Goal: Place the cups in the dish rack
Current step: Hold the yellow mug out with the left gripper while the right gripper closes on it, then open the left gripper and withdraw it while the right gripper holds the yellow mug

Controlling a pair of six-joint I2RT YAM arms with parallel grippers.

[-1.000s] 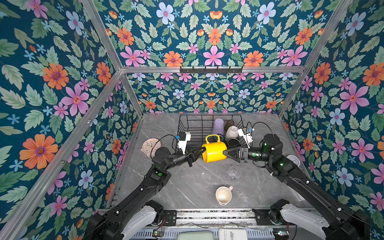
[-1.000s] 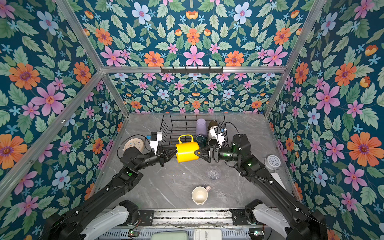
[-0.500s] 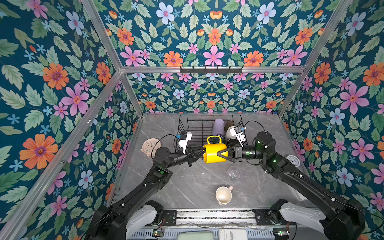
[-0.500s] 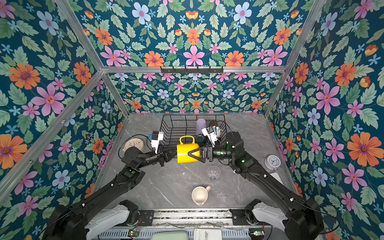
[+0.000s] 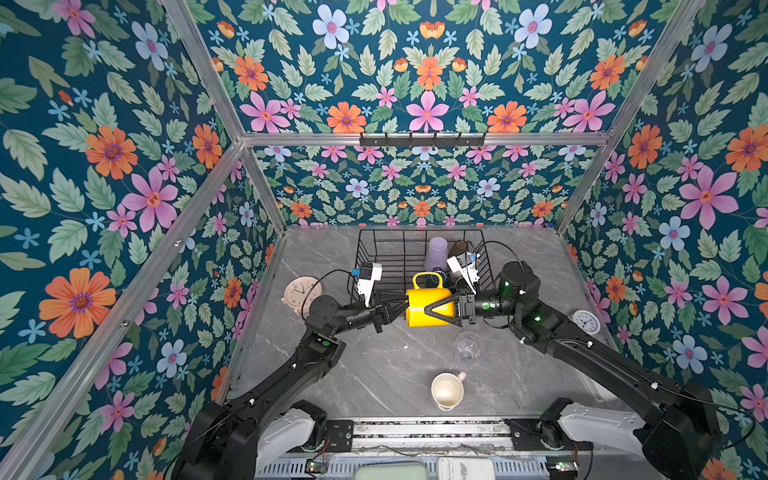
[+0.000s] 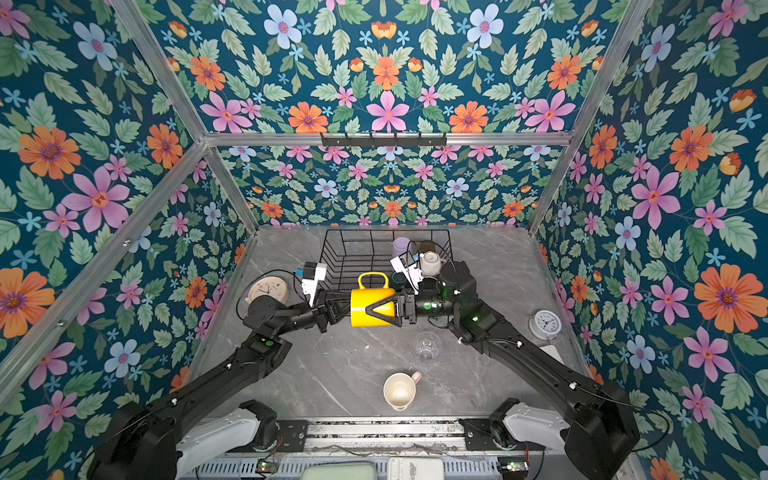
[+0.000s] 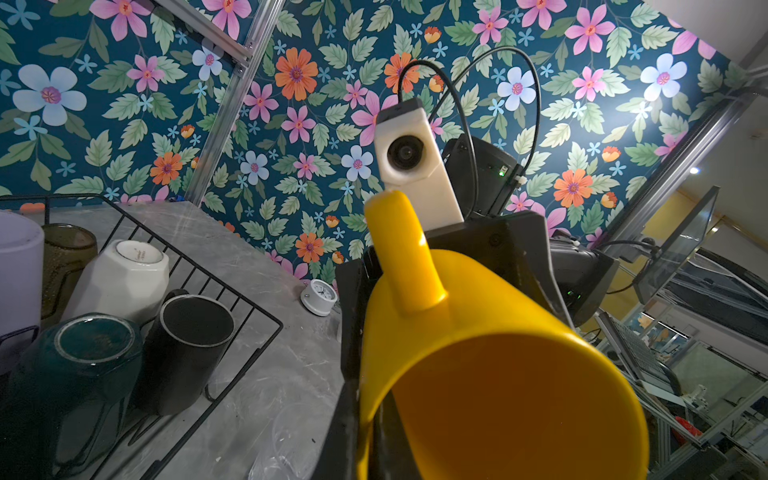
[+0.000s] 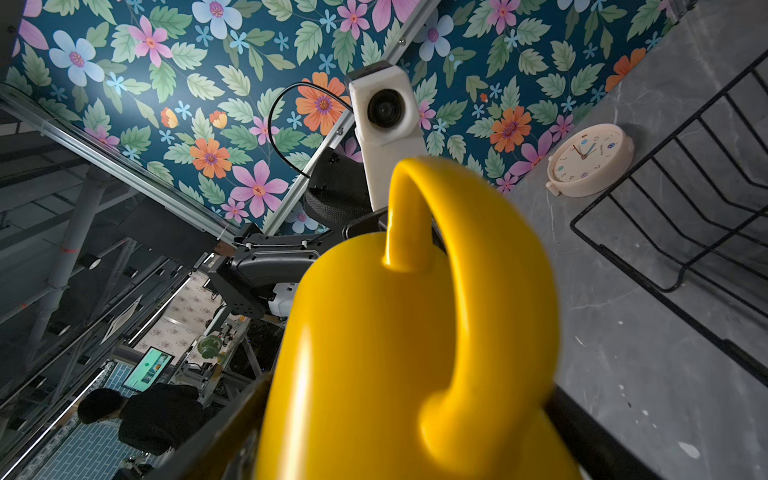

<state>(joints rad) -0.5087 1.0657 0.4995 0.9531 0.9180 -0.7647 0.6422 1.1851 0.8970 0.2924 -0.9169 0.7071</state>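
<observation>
Glossy cylindrical yellow mug [image 5: 417,301]: left hand [image 5: 400,309] clamped on rim; right hand [image 5: 432,310] straddles base, grip unclear.

The dish rack [image 5: 374,257] stands at the back — a clock [image 5: 300,291] to its left, a second clock [image 5: 587,322] right, the glass [image 5: 468,345] in front.

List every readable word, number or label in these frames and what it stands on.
"2", "4", "5", "10", "11": hour numerals on the pink clock dial, right wrist view; others blurred.
Base of the white mug: small printed mark, too blurred to read.
Dial of the white clock: numerals too small to read.
On the yellow mug: no text.
</observation>
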